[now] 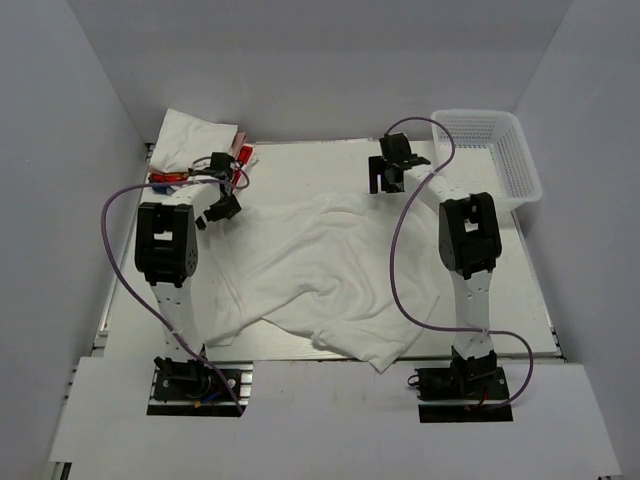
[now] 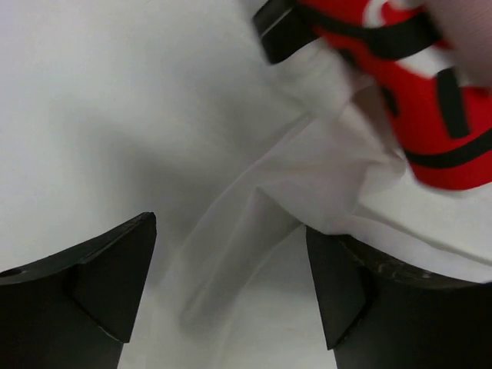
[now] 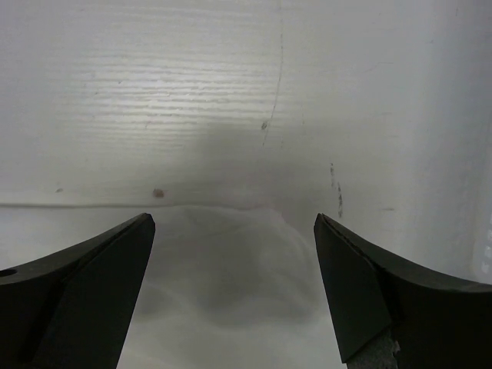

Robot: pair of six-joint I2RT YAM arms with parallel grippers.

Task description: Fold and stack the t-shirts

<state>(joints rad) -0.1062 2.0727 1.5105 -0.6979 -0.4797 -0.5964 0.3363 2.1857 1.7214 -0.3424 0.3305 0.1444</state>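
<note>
Though left gripper (image 2: pixel 231 224) and right gripper (image 3: pixel 234 219) gape, only overhead shows the whole basket (image 1: pixel 520 165).

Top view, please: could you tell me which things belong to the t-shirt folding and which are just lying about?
Belongs to the job:
- spread white t-shirt, centre
- white t-shirt heap, far left
- red patterned t-shirt, beside that heap

Just lying about:
- white mesh basket, far right
</note>
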